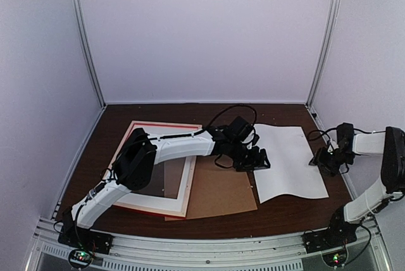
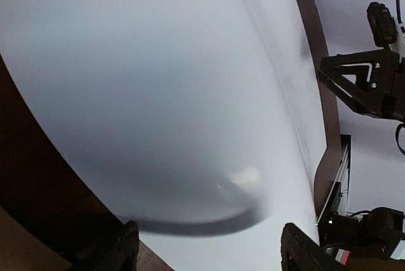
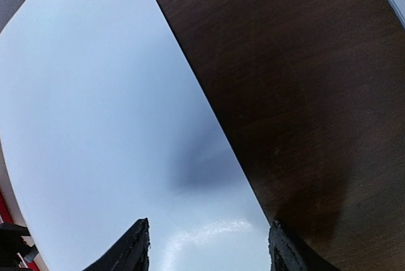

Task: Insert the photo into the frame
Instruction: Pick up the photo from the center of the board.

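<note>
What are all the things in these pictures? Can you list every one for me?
photo: one, white side up, right part of the table
frame: one, pale wood with a red edge, left part of the table
backing board: one, brown, in the middle, partly under the frame
clear sheet: perhaps one, shiny grey, inside the frame; hard to tell
table: one, dark brown, under everything
walls: pale, around the table
left arm: one, white and black, reaching across the frame
right arm: one, white and black, right side
left gripper: one, black, open, over the photo's left edge
right gripper: one, black, open, at the photo's right edge
</note>
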